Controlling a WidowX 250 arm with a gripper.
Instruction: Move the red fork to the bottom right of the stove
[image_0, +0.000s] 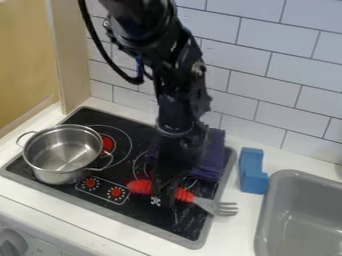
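A red fork (184, 195) is in the lower middle of the frame, over the front right part of a black stove (137, 216). Its long axis runs from left to right, sloping slightly downward: the red handle's end is at the left, and the grey tines point right, past the stove's right edge as seen from above. The black gripper (164, 199) hangs down from the top of the frame and covers the middle of the handle; whether its jaws are apart or clamped on the handle, I cannot tell. A purple cloth (213, 155) lies on the stove's back right part, partly behind the gripper. A steel pot (61, 152) sits upright at the left of the frame, apart from the fork. Right of the stove, a blue block (252, 172) stands on the counter, near the grey sink (298, 181) at lower right.
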